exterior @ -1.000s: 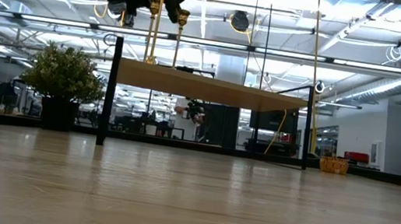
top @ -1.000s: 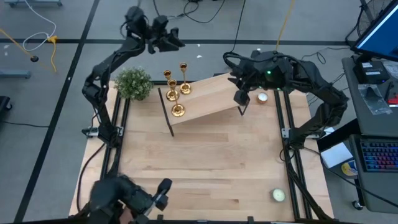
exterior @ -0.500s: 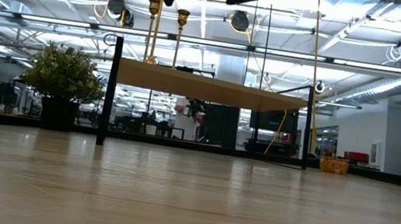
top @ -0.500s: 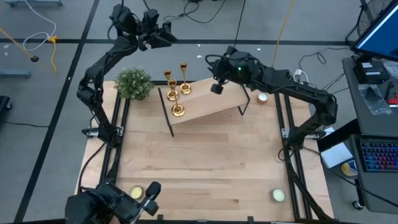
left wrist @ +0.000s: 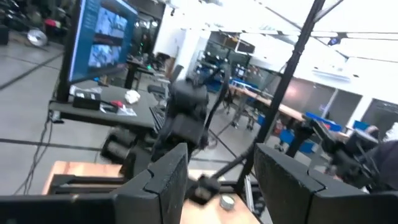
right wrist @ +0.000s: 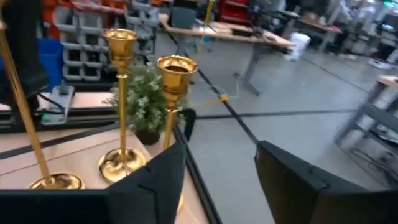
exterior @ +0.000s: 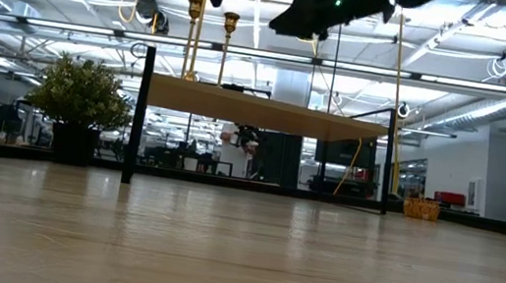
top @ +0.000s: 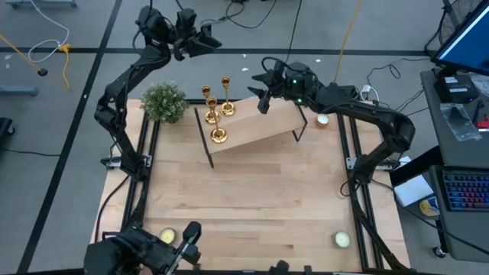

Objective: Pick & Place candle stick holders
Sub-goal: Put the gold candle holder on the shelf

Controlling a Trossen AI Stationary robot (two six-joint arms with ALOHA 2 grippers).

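Observation:
Three gold candle stick holders (top: 218,134) (top: 211,116) (top: 228,108) stand upright on their round bases at the left end of a raised wooden shelf (top: 260,122). In the right wrist view two cups (right wrist: 120,37) (right wrist: 176,67) and a third stem (right wrist: 25,124) show just ahead of my fingers. My right gripper (top: 262,92) (right wrist: 217,180) hovers open, level, just right of the holders at cup height. My left gripper (top: 208,40) (left wrist: 217,186) is open and holds nothing, high beyond the table's far left corner.
A small potted plant (top: 163,101) stands left of the shelf. Tealight discs lie at the far right (top: 322,119), near right (top: 341,240) and near left (top: 167,236). A dark jointed arm (top: 145,256) sits at the near left edge. The shelf stands on thin black legs (exterior: 138,111).
My right gripper has swung from over the shelf's right end toward the table's left, has come down to the height of the holders' cups, and has opened. My left gripper has risen a little and drawn back toward the far edge. The holders have not moved.

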